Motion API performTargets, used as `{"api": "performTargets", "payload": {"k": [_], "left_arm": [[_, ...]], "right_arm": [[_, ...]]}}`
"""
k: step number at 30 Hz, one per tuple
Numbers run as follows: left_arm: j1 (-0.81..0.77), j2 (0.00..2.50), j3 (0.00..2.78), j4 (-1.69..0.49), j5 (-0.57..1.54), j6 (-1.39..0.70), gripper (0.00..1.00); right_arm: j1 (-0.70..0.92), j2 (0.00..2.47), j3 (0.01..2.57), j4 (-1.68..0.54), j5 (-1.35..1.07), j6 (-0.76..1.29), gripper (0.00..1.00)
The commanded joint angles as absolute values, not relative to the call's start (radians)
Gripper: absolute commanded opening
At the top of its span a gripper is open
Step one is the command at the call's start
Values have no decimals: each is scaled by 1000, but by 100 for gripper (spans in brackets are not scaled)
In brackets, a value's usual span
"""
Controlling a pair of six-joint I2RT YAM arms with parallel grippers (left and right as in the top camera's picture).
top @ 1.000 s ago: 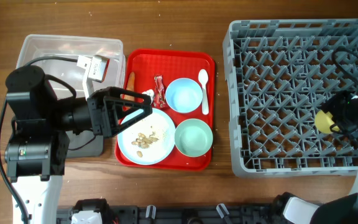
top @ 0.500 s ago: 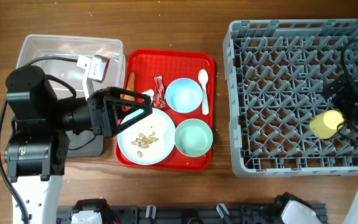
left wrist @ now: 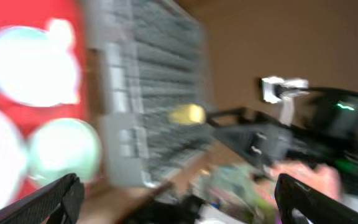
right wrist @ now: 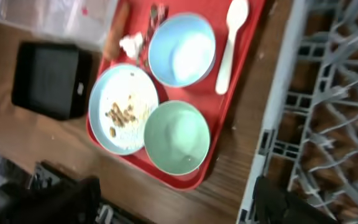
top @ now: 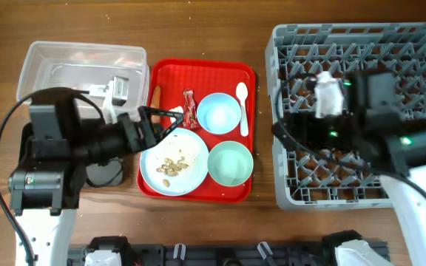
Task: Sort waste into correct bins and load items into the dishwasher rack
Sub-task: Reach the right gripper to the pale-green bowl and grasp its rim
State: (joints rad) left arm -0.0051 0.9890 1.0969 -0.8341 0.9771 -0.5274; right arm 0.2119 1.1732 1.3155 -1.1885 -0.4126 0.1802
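One dishwasher rack (top: 346,31) at right | red tray (top: 205,70) at centre carries plate (top: 194,151), green bowl (top: 230,163), blue bowl (top: 218,113) | right gripper (right wrist: 176,190) over rack's left edge, jaws spread wide, empty | left gripper (top: 170,123) over tray's left side, jaws fully spread, empty | yellow cup (left wrist: 187,114) in rack.

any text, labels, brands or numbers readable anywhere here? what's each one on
No text can be read in any view.
red candy wrapper: any print on it is too small to read.
white module on the left arm: any marking is too small and blurred to read.
The left wrist view is blurred throughout, so nothing is legible there.
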Motion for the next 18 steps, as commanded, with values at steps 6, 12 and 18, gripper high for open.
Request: {"api": "performTargets", "payload": {"k": [6,12,18], "left_arm": [[-152,983,1099,-989,402,-456,100],[-153,981,1157,-869,563,-447,100],[-154,979,1337,-850,786,-377,100]], "right_arm": [[473,1499,1320,-1190,-253,320,68],[575,1703,1317,-1198,-52,457,61],[572,1810,1310,-1171,-39,443,46]]}}
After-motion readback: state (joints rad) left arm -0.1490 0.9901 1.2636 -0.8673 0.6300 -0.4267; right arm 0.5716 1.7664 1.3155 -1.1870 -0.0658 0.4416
